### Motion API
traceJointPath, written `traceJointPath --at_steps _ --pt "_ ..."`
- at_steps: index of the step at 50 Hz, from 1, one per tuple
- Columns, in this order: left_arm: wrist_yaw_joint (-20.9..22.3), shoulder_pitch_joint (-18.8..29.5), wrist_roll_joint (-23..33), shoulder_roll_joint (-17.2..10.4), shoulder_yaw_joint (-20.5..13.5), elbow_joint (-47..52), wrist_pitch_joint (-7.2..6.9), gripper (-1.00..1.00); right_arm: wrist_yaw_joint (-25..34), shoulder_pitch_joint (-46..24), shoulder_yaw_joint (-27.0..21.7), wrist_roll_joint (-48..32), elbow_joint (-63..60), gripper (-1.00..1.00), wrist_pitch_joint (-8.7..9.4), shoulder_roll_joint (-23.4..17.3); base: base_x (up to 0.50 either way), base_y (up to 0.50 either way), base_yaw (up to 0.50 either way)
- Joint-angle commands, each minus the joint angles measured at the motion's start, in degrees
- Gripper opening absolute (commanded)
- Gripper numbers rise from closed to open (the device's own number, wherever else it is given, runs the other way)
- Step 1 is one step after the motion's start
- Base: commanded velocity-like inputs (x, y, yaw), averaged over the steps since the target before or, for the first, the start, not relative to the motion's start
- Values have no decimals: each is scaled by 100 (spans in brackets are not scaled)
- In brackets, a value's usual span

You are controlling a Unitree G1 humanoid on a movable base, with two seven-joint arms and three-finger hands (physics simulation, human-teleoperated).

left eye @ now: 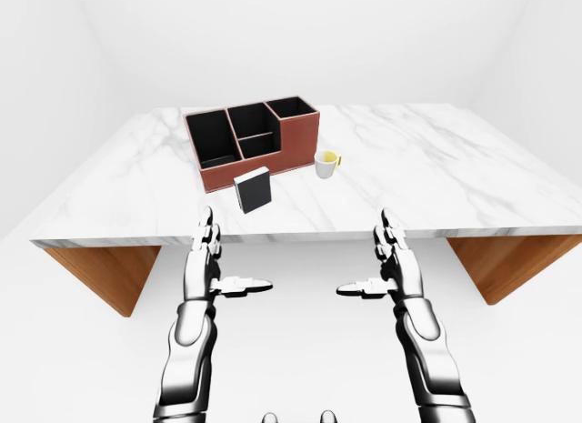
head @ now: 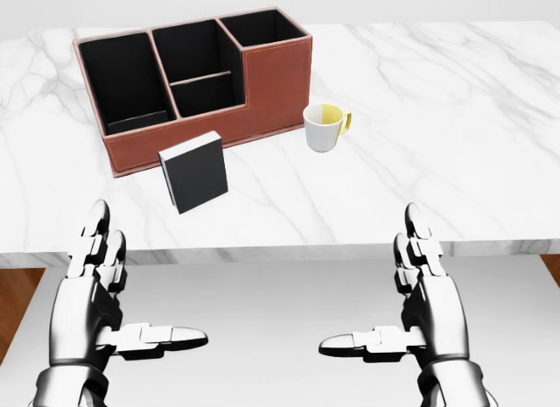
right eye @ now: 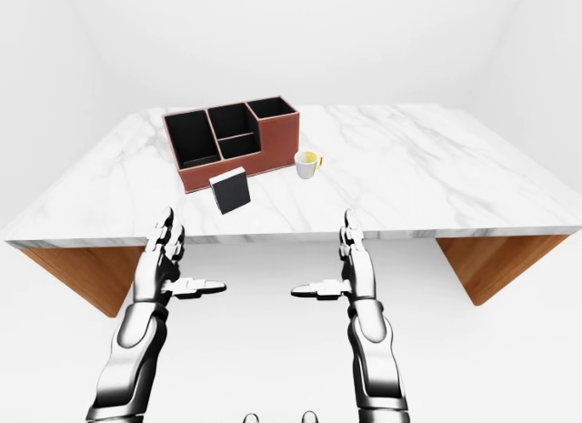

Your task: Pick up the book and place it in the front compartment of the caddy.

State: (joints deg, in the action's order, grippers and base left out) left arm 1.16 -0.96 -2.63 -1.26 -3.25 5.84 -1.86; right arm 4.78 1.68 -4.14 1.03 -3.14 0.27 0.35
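Observation:
The black book (head: 194,171) with white page edges stands upright on the marble table (head: 455,118), just below the caddy in the head view. The red-brown caddy (head: 276,83) has several black compartments, all open at the top. My left hand (head: 144,280) is open and empty, below the table's near edge and below-left of the book. My right hand (head: 372,280) is open and empty, below the table edge at the lower right. Both hands are apart from the book and the caddy.
A white mug (head: 324,127) with a yellow inside stands right of the caddy's lower right corner. The table rests on wooden supports (left eye: 100,268) at both ends. White floor lies under my hands.

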Motion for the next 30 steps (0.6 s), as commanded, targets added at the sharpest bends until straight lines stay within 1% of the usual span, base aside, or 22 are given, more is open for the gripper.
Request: traceJointPath --at_steps 1,4,5,6,7,8,10,11,12,13,14,15,16,17,18,19,20,22,23,25,27,30 --pt "-78 120 290 -6 83 -594 318 100 -143 -34 106 76 102 100 51 -91 0 0 0" --pt "-77 127 289 2 72 -616 345 100 -133 -12 127 145 44 100 98 -116 0 0 0" --pt "-75 130 285 2 68 -616 341 100 -139 -11 132 140 61 100 76 -124 0 0 0" --pt "-75 130 280 5 65 -636 365 100 -140 -14 135 140 73 100 73 -130 0 0 0" --pt "-72 116 263 9 62 -593 359 100 -105 -11 142 185 29 100 138 -135 0 0 0" --pt "-65 113 239 10 55 -570 347 100 -103 -20 141 179 75 100 98 -142 0 0 0" --pt "-44 111 163 13 30 -548 357 100 -87 -7 157 182 31 100 134 -145 0 0 0" --pt "-25 93 124 13 22 -514 373 100 -83 -10 155 181 33 100 127 -148 0 0 0" --pt "2 68 76 16 15 -478 412 100 -81 3 151 190 -13 100 159 -148 0 0 0" --pt "6 32 60 15 13 -389 423 100 -71 31 162 195 -116 100 212 -147 0 0 0" --pt "11 -6 43 21 10 -327 494 100 -63 52 169 193 -184 100 231 -145 0 0 0" --pt "45 -115 8 23 15 -79 526 100 -56 70 170 182 -240 100 276 -153 0 0 0" --pt "48 -180 18 22 20 64 474 100 -53 101 178 165 -335 100 323 -153 0 0 0" --pt "50 -255 -27 37 8 262 400 100 -28 139 171 225 -507 100 438 -143 0 0 0" --pt "77 -313 -92 40 -4 478 283 100 -39 165 163 221 -664 100 473 -147 0 0 0" --pt "71 -345 -107 41 -17 630 194 100 -48 173 156 206 -768 100 473 -153 0 0 0" --pt "60 -396 -143 42 -40 896 40 100 -29 215 155 229 -1015 100 473 -153 0 0 0" --pt "79 -492 -255 41 -106 1369 -217 100 -20 284 163 264 -1474 100 473 -140 0 0 0" --pt "90 -546 -290 39 -133 1608 -314 100 5 339 232 159 -1659 100 473 -162 0 0 0" --pt "92 -582 -394 61 -208 1919 -314 100 17 451 281 185 -2148 100 473 -120 0 0 0" --pt "131 -683 -617 64 -328 2447 -314 100 18 517 310 163 -2452 100 473 -110 0 0 0" --pt "168 -798 -667 99 -395 2759 -314 100 30 573 327 140 -2807 100 473 -111 0 0 0"
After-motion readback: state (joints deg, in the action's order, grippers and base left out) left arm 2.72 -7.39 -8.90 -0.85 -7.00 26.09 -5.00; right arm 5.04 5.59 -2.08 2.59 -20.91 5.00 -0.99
